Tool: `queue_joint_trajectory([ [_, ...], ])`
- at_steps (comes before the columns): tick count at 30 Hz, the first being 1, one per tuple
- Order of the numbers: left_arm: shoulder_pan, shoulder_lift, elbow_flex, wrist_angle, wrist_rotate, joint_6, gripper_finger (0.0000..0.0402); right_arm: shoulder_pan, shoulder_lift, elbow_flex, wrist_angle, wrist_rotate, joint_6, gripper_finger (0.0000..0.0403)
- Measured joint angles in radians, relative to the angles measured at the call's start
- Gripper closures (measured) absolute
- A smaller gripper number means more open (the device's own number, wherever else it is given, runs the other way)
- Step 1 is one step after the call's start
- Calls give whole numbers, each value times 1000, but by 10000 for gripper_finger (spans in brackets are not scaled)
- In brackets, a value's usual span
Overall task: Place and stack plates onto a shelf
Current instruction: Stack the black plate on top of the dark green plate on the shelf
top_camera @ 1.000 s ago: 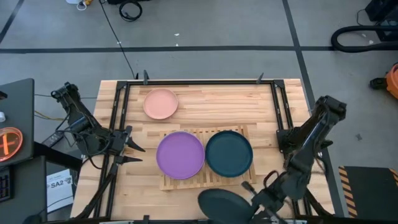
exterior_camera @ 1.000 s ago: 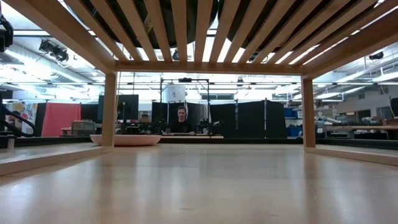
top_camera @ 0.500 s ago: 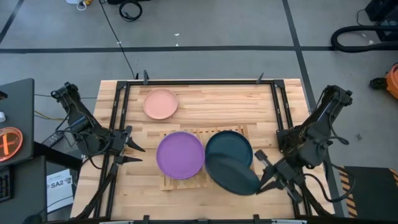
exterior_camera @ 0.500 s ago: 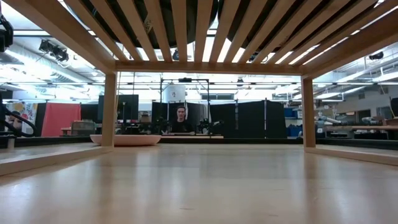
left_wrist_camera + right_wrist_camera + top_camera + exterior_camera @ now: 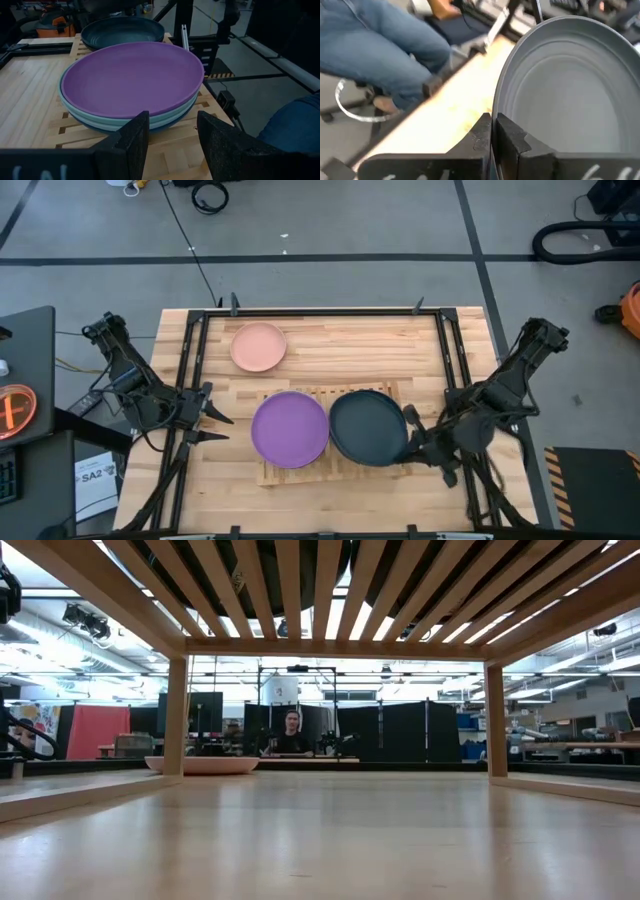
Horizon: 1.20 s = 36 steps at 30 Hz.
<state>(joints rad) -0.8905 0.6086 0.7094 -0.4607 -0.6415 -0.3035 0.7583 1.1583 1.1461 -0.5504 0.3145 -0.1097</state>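
A purple plate (image 5: 290,429) tops a stack of pale plates (image 5: 125,119) on the left half of the slatted wooden shelf (image 5: 322,394). Over the shelf's right half a black plate (image 5: 368,427) covers the dark teal one, and my right gripper (image 5: 409,440) is shut on it. A salmon pink plate (image 5: 258,346) lies flat on the table beyond the shelf. Left of the shelf my left gripper (image 5: 215,427) stays open, facing the purple stack, its fingers (image 5: 135,137) touching nothing. My right gripper pinches the black plate's rim (image 5: 496,107) between its two fingers, one on the plate's inner side and one on its underside, at the edge toward the table's right. The fingers come from the right, slanting down. The plate hangs over the shelf; whether it touches the plate below I cannot tell.
Dark metal rails (image 5: 196,360) frame the tabletop on the left, far and right sides. Bare wood lies right of the pink plate. A person's legs in jeans (image 5: 380,45) show beside the table, and another person (image 5: 291,735) sits far behind it.
My right gripper has carried the black plate from beyond the table's near edge toward the far edge, over the shelf's right half, rolling its wrist on the way. The plate now covers the teal plate that showed before.
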Motion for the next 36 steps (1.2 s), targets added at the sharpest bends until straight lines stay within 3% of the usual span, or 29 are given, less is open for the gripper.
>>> queue_joint_trajectory([
  [26, 0, 0, 0, 0, 0, 0, 230, -68, 29, 0, -236, -21, 56, 371],
  [36, 0, 0, 0, 0, 0, 0, 230, -68, 29, 0, -237, -28, 66, 369],
])
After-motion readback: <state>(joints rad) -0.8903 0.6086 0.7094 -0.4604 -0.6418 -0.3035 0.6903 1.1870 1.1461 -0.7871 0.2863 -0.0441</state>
